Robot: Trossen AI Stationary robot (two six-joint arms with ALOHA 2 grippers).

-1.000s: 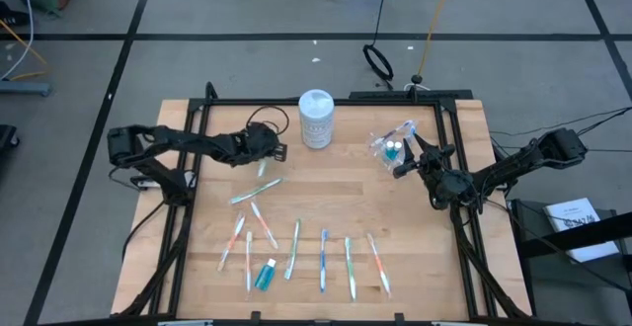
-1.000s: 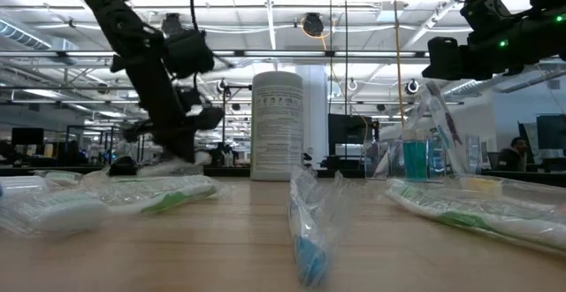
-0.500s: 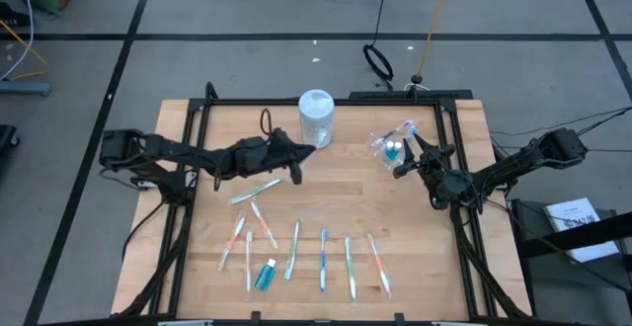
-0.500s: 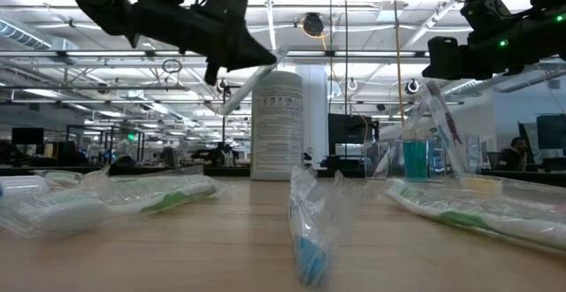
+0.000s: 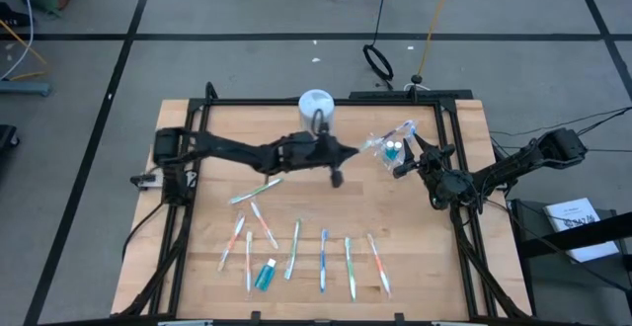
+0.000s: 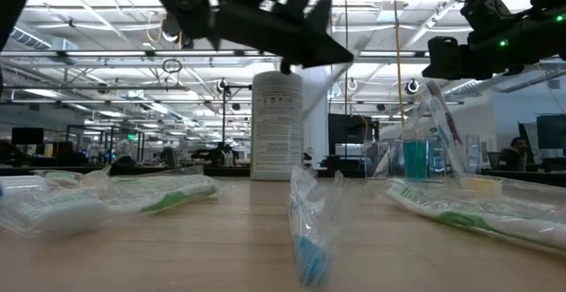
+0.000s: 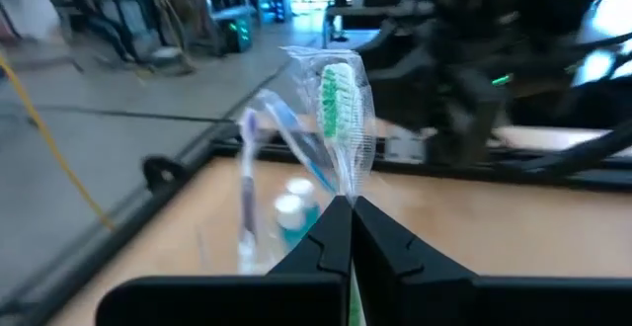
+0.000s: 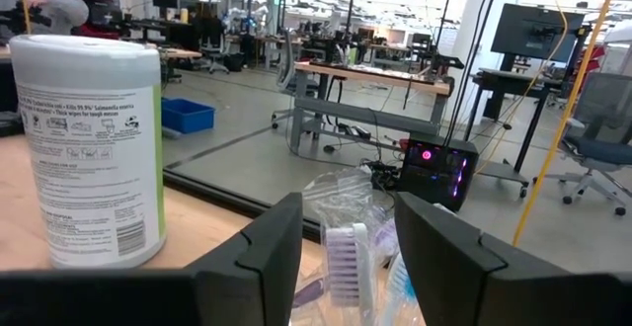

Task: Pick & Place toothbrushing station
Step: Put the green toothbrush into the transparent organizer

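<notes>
A: What lay nearest the table's front edge?

B: A row of wrapped toothbrushes (image 5: 322, 261) lay flat on the wooden table (image 5: 197, 267), with one teal toothpaste tube (image 5: 265, 275) among them. Two more brushes, one of them a green toothbrush (image 5: 256, 190), lay a little further back on the left half.

A: And the left arm?

B: It reached high and long from the left side across the middle of the table, nearly level above the boards. The left gripper (image 5: 341, 152) was out past the white canister (image 5: 316, 112), its fingers (image 7: 331, 235) pressed together on the handle of a wrapped green-bristled toothbrush (image 7: 338, 109), which stood up from the pinch with the head on top. In the low view that gripper (image 6: 340, 56) hung well above the tabletop.

A: Where was the cup?

B: The clear plastic cup (image 5: 391, 145) was at the back right, just beyond the left gripper's tip. It already had brushes and a teal tube in it. In the low view it stood on the boards, under the right arm.

A: The right arm?

B: It came in from the right edge, elbow bent outward, and the right gripper (image 5: 408, 158) was at the cup. Its fingers (image 8: 259, 252) were part open either side of the cup's contents, where a purple-bristled brush head (image 8: 346, 257) showed between them. I could not tell for certain whether they pressed the cup's wall.
</notes>
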